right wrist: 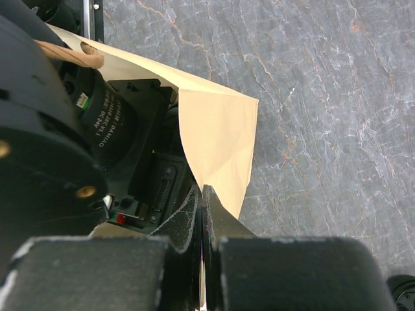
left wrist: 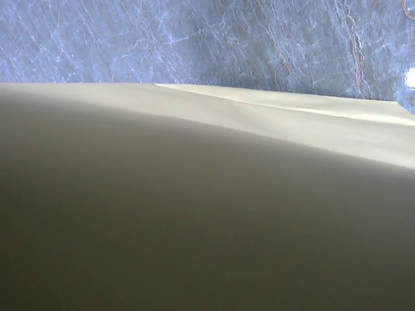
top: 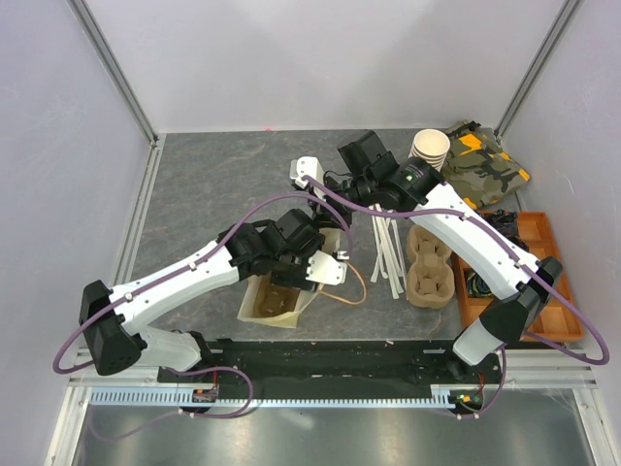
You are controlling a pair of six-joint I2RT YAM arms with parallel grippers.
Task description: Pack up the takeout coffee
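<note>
The takeout coffee cup with its black lid does not show in any view. A tan paper bag stands open at the near middle of the table. My right gripper is shut on the bag's upper edge; in the top view it is at the bag's far side. My left gripper is at the bag's mouth. The bag's paper fills the left wrist view and hides the left fingers.
A stack of lidless paper cups stands at the back right beside a camouflage pouch. A pulp cup carrier and white strips lie right of the bag. An orange tray sits at the right edge.
</note>
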